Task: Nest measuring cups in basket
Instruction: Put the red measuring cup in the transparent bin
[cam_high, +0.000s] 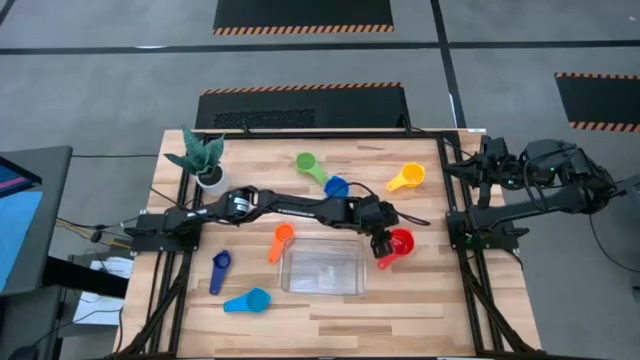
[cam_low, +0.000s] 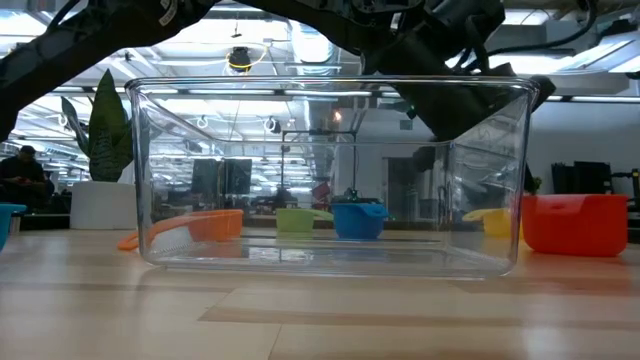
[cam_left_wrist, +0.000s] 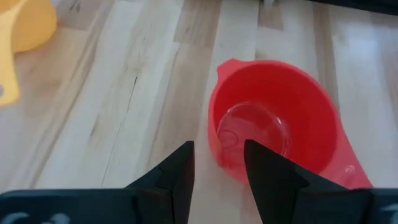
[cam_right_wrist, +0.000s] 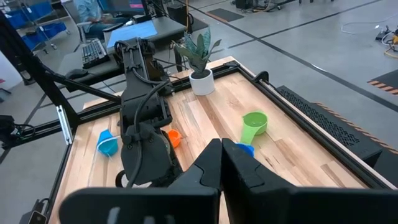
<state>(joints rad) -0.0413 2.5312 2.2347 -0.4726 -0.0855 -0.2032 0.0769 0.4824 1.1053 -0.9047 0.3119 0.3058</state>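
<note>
Left gripper (cam_high: 385, 245): stretched across the table to its right side, just past the right end of the basket; its fingers (cam_left_wrist: 177, 177) stand a little apart at the near rim of the red cup, gripping nothing that can be seen.
Right gripper (cam_right_wrist: 222, 163): folded back at the table's right edge, waiting; its two fingers lie pressed together with nothing between them.
Basket (cam_high: 322, 267): clear tub, front centre of the table, upright and with no cup inside.
Red cup (cam_high: 400, 243): on the table just right of the basket, mouth up, directly under the left gripper.
Yellow cup (cam_high: 408, 178): toward the back right, well apart from the basket.
Blue cup (cam_high: 336, 187): behind the basket, just beside the left arm.
Green cup (cam_high: 309, 164): back centre, near the blue cup.
Orange cup (cam_high: 281, 240): just left of the basket's back corner, handle pointing forward.
Navy cup (cam_high: 220, 270): left of the basket, apart from it.
Light blue cup (cam_high: 250, 300): front left, near the basket's front corner.
Plant pot (cam_high: 210, 178): white, with a green plant, at the back left beside the left arm's base.
</note>
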